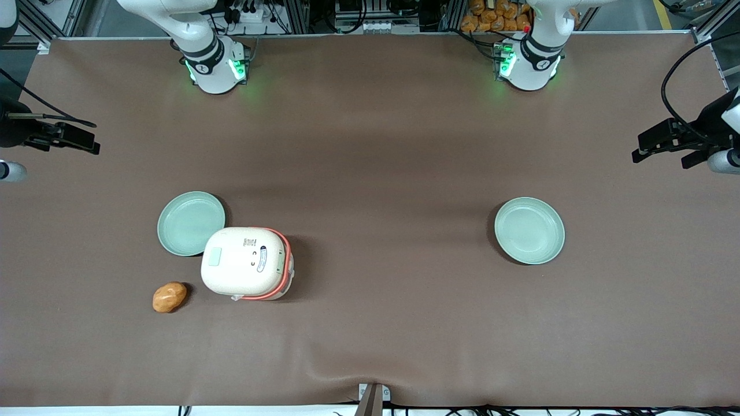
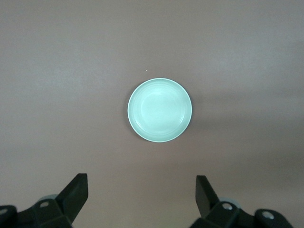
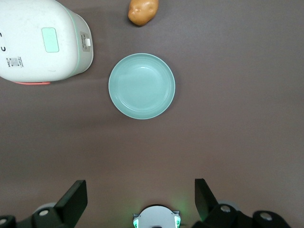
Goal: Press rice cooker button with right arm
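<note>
above plate [image 3: 141, 86], jaws [image 3: 140, 202] spread.

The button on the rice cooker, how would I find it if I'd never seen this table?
Look for the rice cooker, a cream-lidded box with an orange-red rim, beside a pale green plate toward the right arm's end of the table. On its lid sits the button, a small pale green rounded square. Unlike the white printed label nearby, it is green and plain. The left arm's hand hangs open, well away.
</note>
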